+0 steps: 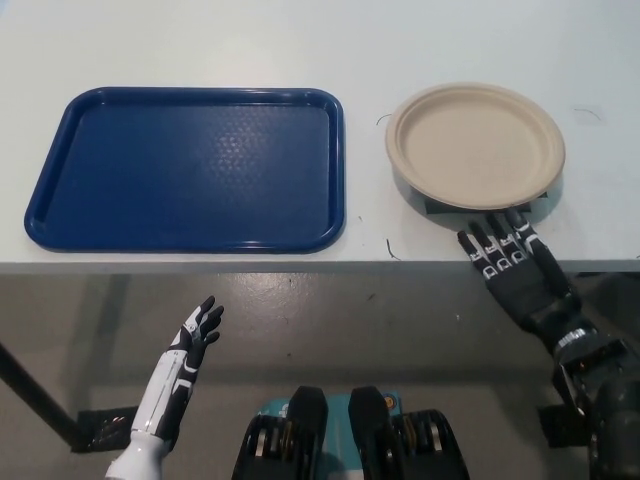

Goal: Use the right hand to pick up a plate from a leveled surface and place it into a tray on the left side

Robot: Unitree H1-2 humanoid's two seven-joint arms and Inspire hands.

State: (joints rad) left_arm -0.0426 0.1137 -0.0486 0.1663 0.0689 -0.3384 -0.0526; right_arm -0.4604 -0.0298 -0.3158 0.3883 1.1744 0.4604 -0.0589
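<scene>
Now reaching over the worktop's (200, 40) front edge near its right end: black right hand (510, 268), palm up, fingers spread and straight, holding nothing, fingertips (492, 228) just short of or perhaps grazing the near rim of the plate (475, 145); contact hard to judge from this steep angle. Sits toward the worktop's right side, that beige round plate, raised a little on a dark low support (447, 208) showing as black patches under its near rim, with a shadow beneath. Lies flat on the left half of the worktop, well apart from the plate: blue rectangular tray (60, 215) with rounded corners and a raised rim, long side parallel to the front edge, nothing in it. Between tray and plate, only a strip of pale worktop with a couple of small dark marks near the front edge. Hangs below the worktop's front edge at the lower left, off the surface entirely: white left hand (196, 335), at rest, fingers loosely extended upward and slightly apart, gripping nothing, white forearm running down toward the bottom of the view. Grey floor visible under the worktop's edge, with a dark table leg (30, 395) slanting at the far lower left.
</scene>
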